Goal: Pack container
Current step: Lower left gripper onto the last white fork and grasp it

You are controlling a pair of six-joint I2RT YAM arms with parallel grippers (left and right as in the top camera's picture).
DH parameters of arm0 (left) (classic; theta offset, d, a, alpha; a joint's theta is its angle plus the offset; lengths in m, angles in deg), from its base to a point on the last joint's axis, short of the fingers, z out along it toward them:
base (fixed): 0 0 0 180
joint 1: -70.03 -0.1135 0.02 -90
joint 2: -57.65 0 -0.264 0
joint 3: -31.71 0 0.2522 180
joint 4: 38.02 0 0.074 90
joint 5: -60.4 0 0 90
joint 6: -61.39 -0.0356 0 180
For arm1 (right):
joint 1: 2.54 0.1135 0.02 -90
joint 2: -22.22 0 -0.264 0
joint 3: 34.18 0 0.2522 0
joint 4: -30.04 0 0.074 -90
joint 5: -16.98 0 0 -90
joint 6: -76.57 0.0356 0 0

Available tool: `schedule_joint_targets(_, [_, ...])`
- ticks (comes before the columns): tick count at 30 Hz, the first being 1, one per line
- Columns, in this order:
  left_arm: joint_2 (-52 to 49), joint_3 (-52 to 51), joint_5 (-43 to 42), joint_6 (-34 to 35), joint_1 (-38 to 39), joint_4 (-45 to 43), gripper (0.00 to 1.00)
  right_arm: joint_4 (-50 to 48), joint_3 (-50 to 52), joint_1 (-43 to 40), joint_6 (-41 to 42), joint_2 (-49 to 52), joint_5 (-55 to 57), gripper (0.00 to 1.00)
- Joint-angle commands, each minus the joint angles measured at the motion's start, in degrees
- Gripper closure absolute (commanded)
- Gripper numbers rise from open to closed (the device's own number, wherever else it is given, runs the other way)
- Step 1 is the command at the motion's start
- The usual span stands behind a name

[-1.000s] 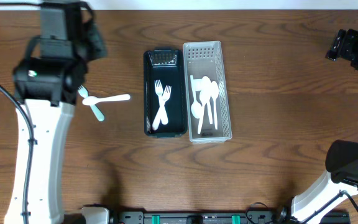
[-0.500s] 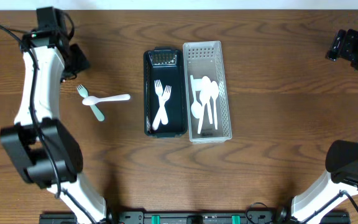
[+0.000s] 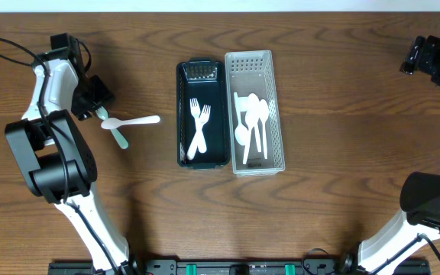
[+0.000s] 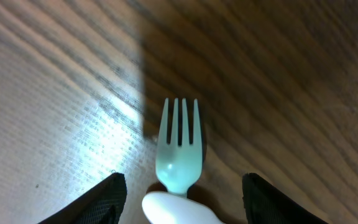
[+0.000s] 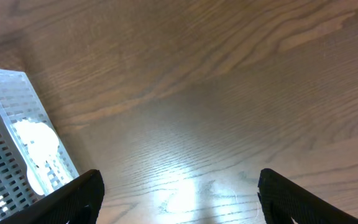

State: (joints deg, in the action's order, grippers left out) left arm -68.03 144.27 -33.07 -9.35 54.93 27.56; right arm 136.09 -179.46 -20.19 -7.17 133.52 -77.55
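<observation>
Left gripper [image 4: 184,190], jaws spread and empty, hangs over the mint plastic fork [image 4: 179,149] near the table's left edge, a white spoon [image 4: 176,210] overlapping its neck; the fork is probably light, slippery and brittle, best pinched across its free handle.

Your left gripper [image 4: 184,200]: jaws spread wide, black fingertips [image 4: 101,200] in bottom corners of frame, both clear of cutlery. Pale green fork [image 4: 179,149] lies flat on wood table [image 4: 291,68], four tines pointing to top of frame, centred between your fingertips. White spoon [image 4: 178,210] bowl overlaps fork's neck at bottom edge. Bright glare on wood left of fork; right side darker.
</observation>
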Motion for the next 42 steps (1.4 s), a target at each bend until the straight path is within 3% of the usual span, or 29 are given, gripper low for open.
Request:
schedule_joint_targets(1, [-0.83, -0.37, -0.42, -0.31, 0.0, -0.83, 0.38, 0.11, -0.68, 0.48, -0.76, -0.57, -0.46, 0.18])
schedule_joint_targets(42, [-2.95, -3.45, -0.44, -0.28, 0.0, -3.74, 0.38, 1.16, -0.68, 0.48, -0.76, -0.57, -0.44, 0.18])
